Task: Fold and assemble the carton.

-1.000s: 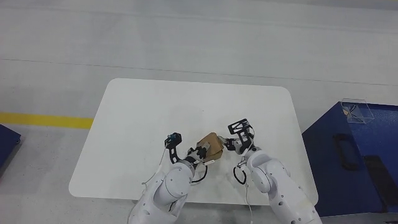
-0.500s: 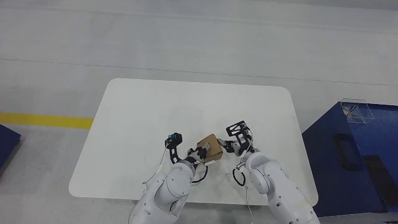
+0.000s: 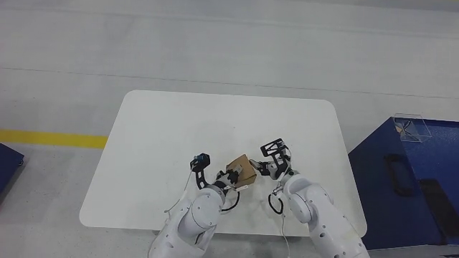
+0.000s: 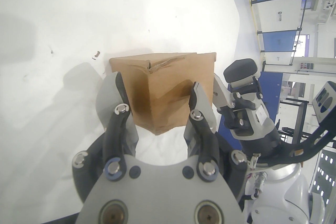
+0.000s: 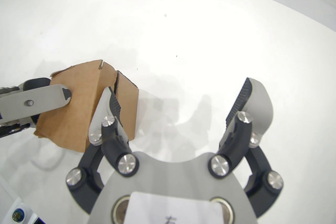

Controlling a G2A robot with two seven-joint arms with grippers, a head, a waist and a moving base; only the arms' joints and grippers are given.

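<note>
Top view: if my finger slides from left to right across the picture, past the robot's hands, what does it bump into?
yellow floor line → left gripper → carton → right gripper → blue cabinet

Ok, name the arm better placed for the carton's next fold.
Likely right: left gripper is shut on the carton, steadying it; right gripper is open, one finger against its side.
</note>
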